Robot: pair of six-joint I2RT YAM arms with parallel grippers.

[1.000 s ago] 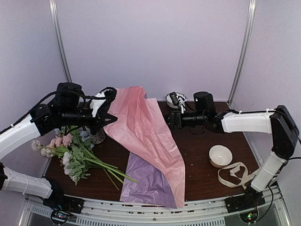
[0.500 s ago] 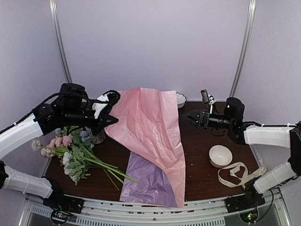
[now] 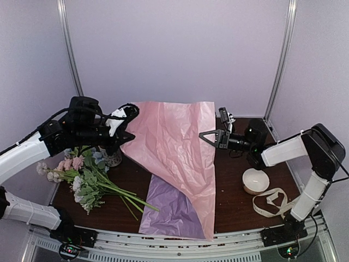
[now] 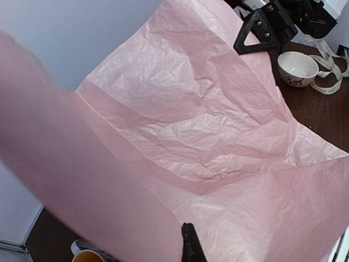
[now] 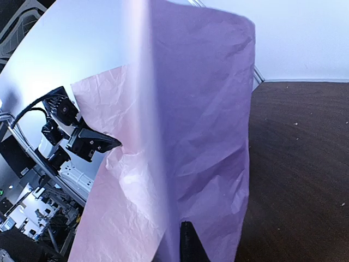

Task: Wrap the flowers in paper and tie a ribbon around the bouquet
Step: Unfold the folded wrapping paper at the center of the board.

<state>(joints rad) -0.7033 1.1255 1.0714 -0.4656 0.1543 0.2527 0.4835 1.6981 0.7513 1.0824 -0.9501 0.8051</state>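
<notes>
— Over the middle of the table [image 3: 234, 210], the paper [image 3: 169, 147] hangs with its pink side to the top camera. Its lower end lies on the wood, lilac side up. Who has it?
— Both arms. The left claw [image 3: 130, 124] is clamped on the top left corner. The right claw [image 3: 207, 136] looks pinched on the right edge, a little below the top corner.
— And the flowers?
— The flowers [image 3: 87, 183] lie flat at the left, beside the sheet with just the stem ends on it. The ribbon [image 3: 275, 201] sits loose at the near right, by a bowl [image 3: 255, 180].
— What could spoil it?
— The sheet is thin and spread between two grips. If the arms pull apart too hard, it will likely tear at a pinch. It could also slip from the right claw, whose bite seems shallow. Lowered slack, it may land folded or creased. A sweep leftward could also drag it over the stems and scatter them.
</notes>
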